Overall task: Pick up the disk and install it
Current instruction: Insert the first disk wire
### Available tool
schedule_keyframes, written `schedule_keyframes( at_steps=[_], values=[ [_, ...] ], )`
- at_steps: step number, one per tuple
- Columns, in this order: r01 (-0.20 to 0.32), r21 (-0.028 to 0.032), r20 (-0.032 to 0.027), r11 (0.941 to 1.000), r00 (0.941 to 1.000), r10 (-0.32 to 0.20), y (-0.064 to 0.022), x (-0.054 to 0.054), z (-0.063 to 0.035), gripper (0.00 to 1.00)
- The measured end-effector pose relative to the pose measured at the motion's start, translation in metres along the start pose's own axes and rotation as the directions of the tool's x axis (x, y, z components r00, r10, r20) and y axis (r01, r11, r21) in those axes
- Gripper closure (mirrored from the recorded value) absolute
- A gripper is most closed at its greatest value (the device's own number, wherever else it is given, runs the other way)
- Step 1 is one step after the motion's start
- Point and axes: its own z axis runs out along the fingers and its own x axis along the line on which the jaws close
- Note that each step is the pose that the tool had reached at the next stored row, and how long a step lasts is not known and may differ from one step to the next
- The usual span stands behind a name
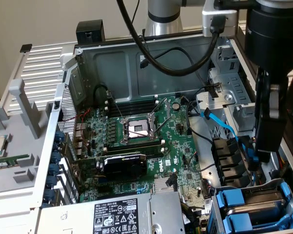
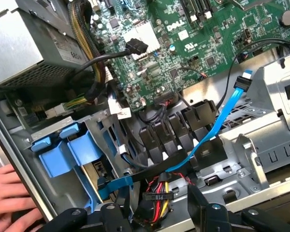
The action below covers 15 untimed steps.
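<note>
My gripper (image 1: 267,146) hangs over the drive-bay side of the open computer case, at the exterior view's right. In the wrist view my gripper (image 2: 157,215) is open, its black fingers (image 2: 111,215) wide apart with nothing held, above a bundle of cables. Two blue plastic frames (image 1: 239,207) sit side by side in the drive cage just below it, and their blue ends (image 2: 67,152) also appear in the wrist view. The disk's metal face and label are hidden.
A blue data cable (image 2: 217,125) and a red-yellow power plug (image 2: 154,198) cross under the fingers. The motherboard (image 1: 146,141) fills the case's middle, and the grey power supply (image 1: 117,214) lies at the front. A person's hand (image 2: 7,198) rests at the case wall beside the blue frames.
</note>
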Motion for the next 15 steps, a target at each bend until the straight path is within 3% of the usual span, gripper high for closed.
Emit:
schedule_keyframes(
  at_steps=[7, 10, 15],
  values=[
    [0.002, 0.0177, -0.0166, 0.9998, 0.9999, -0.002, 0.0062, -0.0018, 0.0034, 0.41],
    [0.001, 0.0328, -0.0139, 0.9995, 0.9999, -0.001, 0.0064, -0.0017, 0.0037, 0.41],
    [0.001, 0.0344, -0.0139, 0.9994, 0.9999, 0.0, 0.0074, -0.0014, 0.0044, 0.43]
  ],
)
